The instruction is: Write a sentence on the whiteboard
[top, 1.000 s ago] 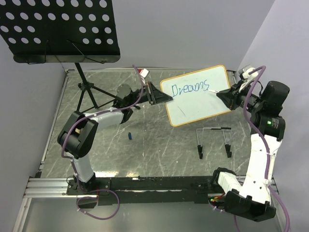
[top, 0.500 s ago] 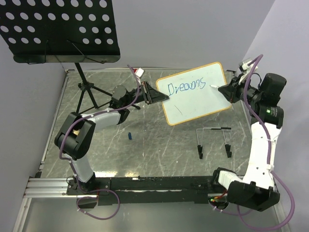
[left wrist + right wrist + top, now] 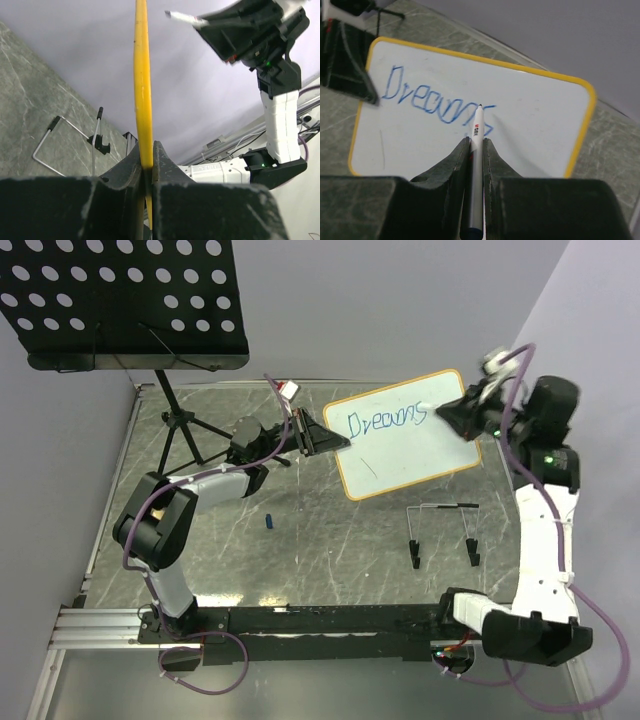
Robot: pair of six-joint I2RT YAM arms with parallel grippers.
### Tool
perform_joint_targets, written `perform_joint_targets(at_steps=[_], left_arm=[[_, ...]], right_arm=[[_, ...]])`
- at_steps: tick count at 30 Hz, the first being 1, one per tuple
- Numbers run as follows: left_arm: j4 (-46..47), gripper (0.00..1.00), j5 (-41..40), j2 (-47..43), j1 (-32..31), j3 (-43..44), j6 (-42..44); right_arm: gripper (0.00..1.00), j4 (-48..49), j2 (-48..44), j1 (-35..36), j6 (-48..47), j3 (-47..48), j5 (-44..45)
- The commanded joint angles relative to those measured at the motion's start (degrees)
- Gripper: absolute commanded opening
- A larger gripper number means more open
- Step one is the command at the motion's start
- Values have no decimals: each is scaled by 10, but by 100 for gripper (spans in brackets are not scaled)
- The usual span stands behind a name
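Left wrist view: the left gripper (image 3: 148,162) has its jaws clamped on the thin frame of the whiteboard (image 3: 142,75), which looks light, stiff and liable to pivot. The right gripper (image 3: 476,146) jaws pinch the marker (image 3: 477,127).

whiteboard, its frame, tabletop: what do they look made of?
Whiteboard: smooth white panel with a faint sheen, likely melamine or coated sheet; it carries blue handwriting. Frame: matte tan-yellow, wood or plastic, unclear. Table: grey marble-look surface with pale veins, stone or printed laminate, cannot tell.
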Motion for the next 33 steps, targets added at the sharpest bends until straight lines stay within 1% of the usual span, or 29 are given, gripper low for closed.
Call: perform_joint_targets(at_steps=[1,3,5,8,9,11,13,19,27,33], left_arm=[[74,1,-21,-30,-2,15,-12],[70,1,-29,-25,-5,22,-14],[66,1,-37,-20,-10,31,-13],[54,1,-51,-12,-22,45,-10],[47,1,-58,-10,-26,49,-8],[41,1,-67,-7,-35,55,-6],[34,1,-85,-5,-40,55,-4],[20,1,-107,-2,-50,59,-1],[17,1,-114,-6,-50,56,1],[20,1,-112,-7,-49,56,-1]], right_arm=[[0,-33,-52,114,-65,-51,-15],[0,-39,-64,144,-66,-76,-13],[0,-38,-67,153,-65,-91,6],[0,-37,-67,180,-67,-98,19],[0,-36,-67,202,-68,-98,28],[0,-37,-58,217,-71,-90,57],[0,-36,-53,230,-73,-84,68],[0,-27,-49,248,-74,-81,122],[0,-32,-44,256,-79,-81,147],[0,-33,-42,259,-83,-91,150]])
